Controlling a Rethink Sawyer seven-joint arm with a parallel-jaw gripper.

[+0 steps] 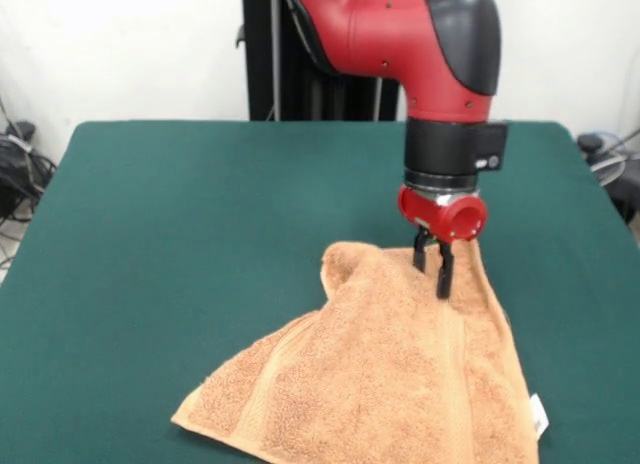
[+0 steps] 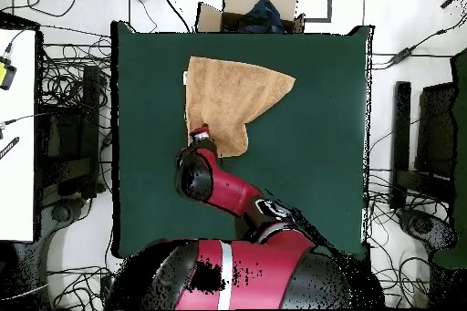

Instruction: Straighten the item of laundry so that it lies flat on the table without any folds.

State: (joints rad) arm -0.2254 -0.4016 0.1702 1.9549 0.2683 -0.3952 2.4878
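Table [image 1: 200,234] first: big green top, mostly bare. Towel [image 1: 390,384] sits toward one side, orange-tan, spread out but with one corner bunched up into a fold by my gripper [image 1: 433,267]. My fingers point down with a wide gap, pressed into the cloth there. White tag [image 1: 539,415] pokes out at the edge.

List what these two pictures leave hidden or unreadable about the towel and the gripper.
- Towel, front view: its near edge is cut off by the picture's bottom edge.
- Towel corner under the gripper, overhead view: covered by the arm.
- Tag: too small to read.
- Fingers: whether they pinch cloth, unclear.
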